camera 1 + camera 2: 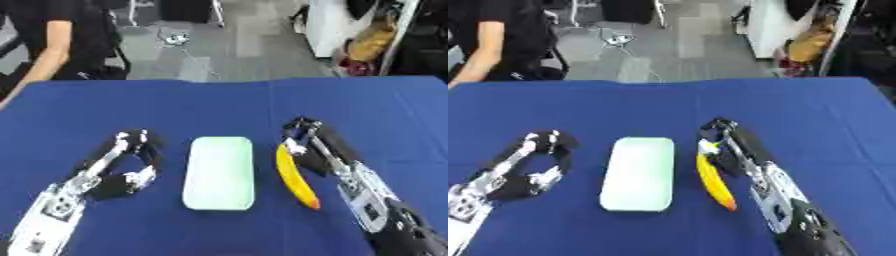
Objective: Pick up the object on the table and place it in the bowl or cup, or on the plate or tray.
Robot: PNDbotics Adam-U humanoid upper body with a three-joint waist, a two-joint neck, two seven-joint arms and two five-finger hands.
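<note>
A yellow banana point(295, 179) lies on the blue table just right of a pale green rectangular tray point(220, 173), pointing away from me. My right hand point(313, 146) comes in from the lower right and lies along the banana's right side. Its fingers and thumb are curled at the banana's far end and touch it. The banana still rests on the cloth. My left hand point(129, 161) hovers left of the tray with its fingers loosely arched and nothing in them. Nothing lies on the tray.
The blue cloth table point(224, 105) stretches bare behind the tray to its far edge. A person in black sits at the far left corner point(52, 40). Floor, cables and clutter lie beyond the table.
</note>
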